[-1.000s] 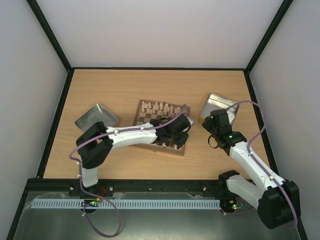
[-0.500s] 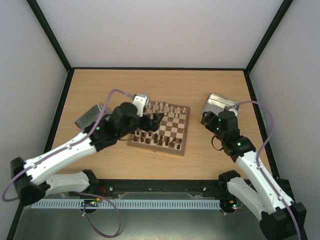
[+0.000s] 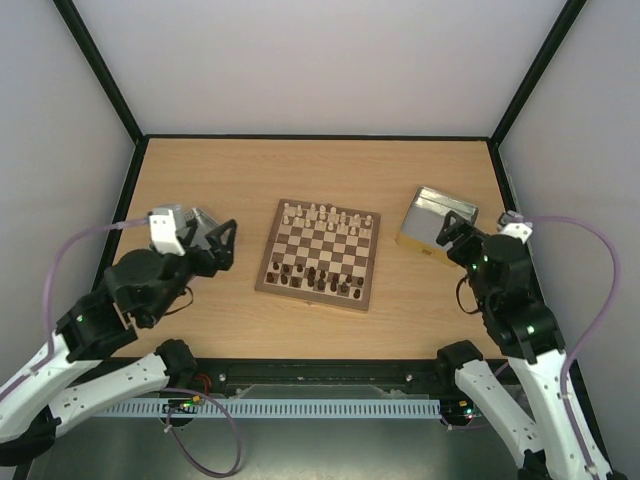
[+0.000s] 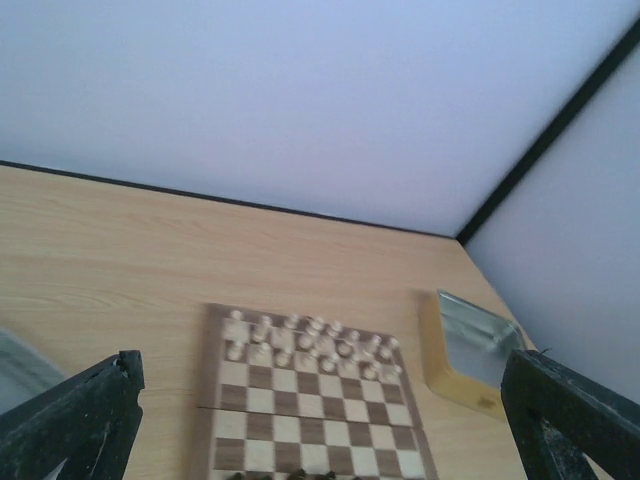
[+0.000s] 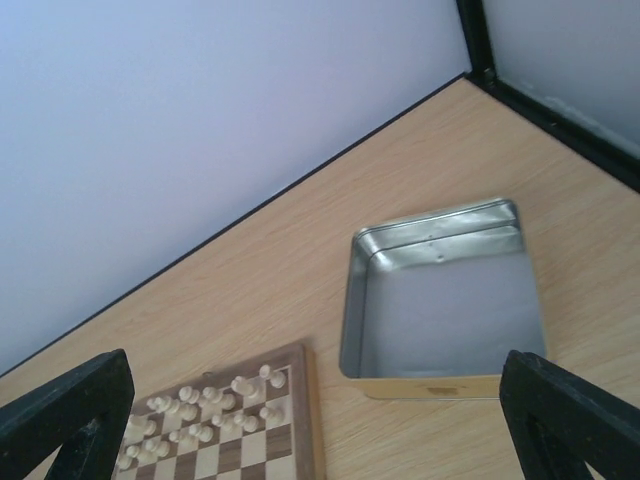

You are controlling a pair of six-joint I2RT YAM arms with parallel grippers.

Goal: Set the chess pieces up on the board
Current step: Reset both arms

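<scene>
The board (image 3: 321,247) lies mid-table, turned slightly. Cream chess pieces (image 3: 324,217) fill its two far rows, and dark chess pieces (image 3: 322,279) stand along the near rows in a looser line. My left gripper (image 3: 222,243) is raised left of the board, open and holding nothing. My right gripper (image 3: 452,234) hangs open and empty to the right, over the near edge of a tin. From the left wrist, the board (image 4: 300,402) and cream pieces (image 4: 306,340) show between wide-apart fingers (image 4: 80,420). The right wrist shows the board's corner (image 5: 312,420) and cream pieces (image 5: 200,410).
An empty silver tin (image 3: 438,219) with a tan side sits right of the board, seen too as the tin (image 5: 440,300) and the tin (image 4: 475,345). Another tin (image 3: 205,224) lies mostly hidden beneath my left gripper. Black frame posts and white walls enclose the table.
Both arms have pulled back from the board, the left from over the dark pieces out to the left, the right back toward its side. Both grippers have opened wide.
</scene>
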